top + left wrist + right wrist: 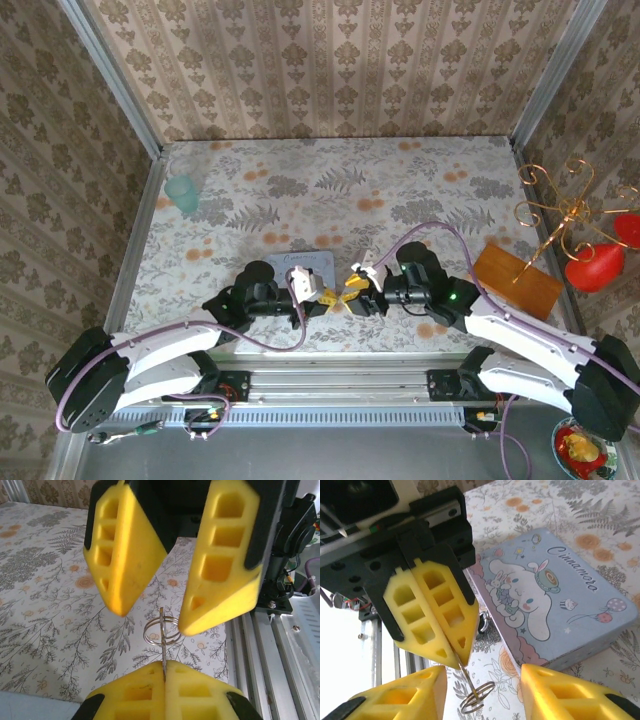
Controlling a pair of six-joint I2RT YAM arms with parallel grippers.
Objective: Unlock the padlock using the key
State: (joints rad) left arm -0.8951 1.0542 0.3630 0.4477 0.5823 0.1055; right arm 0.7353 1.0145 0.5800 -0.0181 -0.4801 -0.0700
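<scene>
Leafy floral tablecloth [400, 180] between damask-papered walls [330, 60], pale blue cartoon tin [560, 605] lettered "Cinnamoro" lying flat near the front edge, key [163, 652] pinched by its thin blade in the closed fingers of the left gripper [165, 666], ring [145, 633] sitting between the parted yellow fingers of the right gripper [484, 680].

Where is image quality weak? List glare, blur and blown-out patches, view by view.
Top external: evenly lit, sharp across the table. Left wrist: the key and its ring crisp at centre, the rail at right washed pale. Right wrist: lower-left corner blown out white; the tin is clear, its near side in shade.
</scene>
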